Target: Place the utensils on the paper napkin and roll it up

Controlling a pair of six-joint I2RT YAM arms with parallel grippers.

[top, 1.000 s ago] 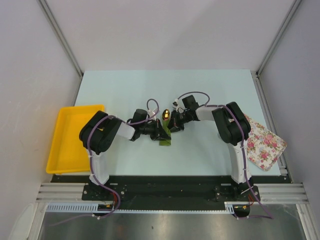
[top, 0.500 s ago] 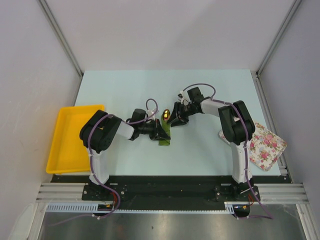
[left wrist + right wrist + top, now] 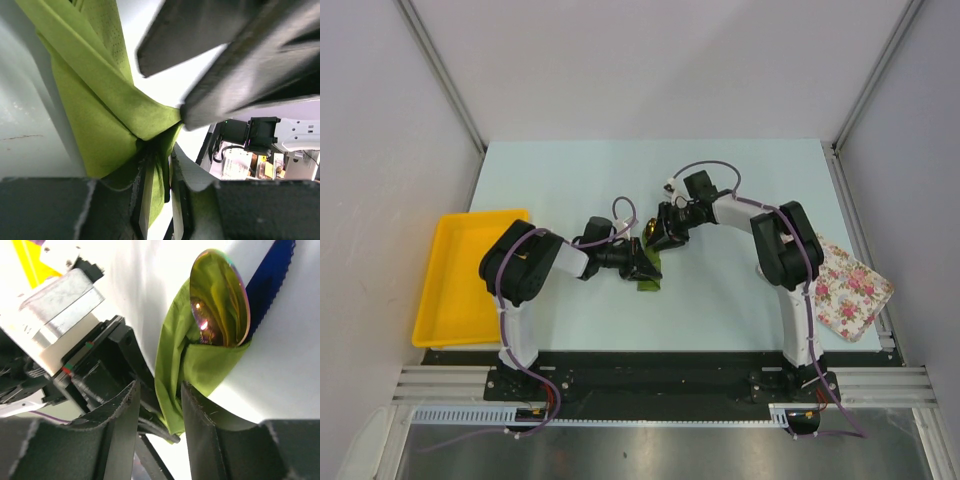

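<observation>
The olive-green paper napkin [image 3: 650, 278] lies folded round the utensils at the table's middle. In the right wrist view the napkin [image 3: 210, 365] wraps a gold spoon head [image 3: 217, 295] and a dark blue serrated knife [image 3: 270, 280] that stick out of its end. My left gripper [image 3: 642, 262] is slightly open round a fold of the napkin [image 3: 100, 115], with the paper between its jaws [image 3: 162, 165]. My right gripper [image 3: 660, 238] is open, and its fingers [image 3: 160, 390] straddle the napkin's near edge. The other utensils are hidden inside the napkin.
A yellow tray [image 3: 470, 218] stands at the left edge of the table. A white cloth with pink floral print [image 3: 848, 290] lies at the right edge. The two grippers sit close together, almost touching.
My right gripper lifted slightly towards the far right, then came back left beside the spoon head, which still shows in the top view. The left gripper has held still on the napkin.
</observation>
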